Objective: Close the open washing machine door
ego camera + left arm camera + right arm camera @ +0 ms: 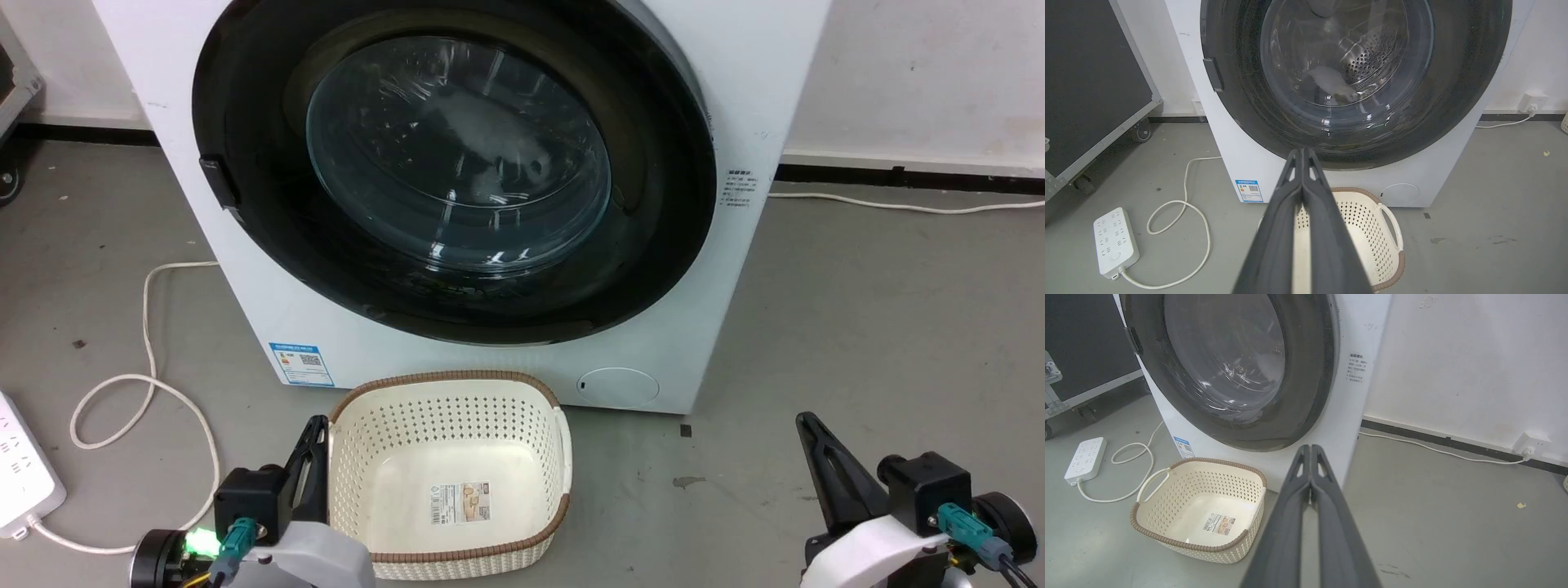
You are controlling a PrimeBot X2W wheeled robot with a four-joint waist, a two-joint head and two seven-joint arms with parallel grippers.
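The washing machine door [457, 163] lies flat against the washing machine [245, 278], at 12 o'clock from the laundry basket [565, 457]; the left gripper [1302, 152] and the right gripper [1311, 448] are pressed narrow, holding nothing; perhaps the latch is not caught, then the door could swing open.

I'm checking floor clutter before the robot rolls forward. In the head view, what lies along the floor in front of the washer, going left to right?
white power strip → looped white cord → left gripper → perforated cream basket → right gripper
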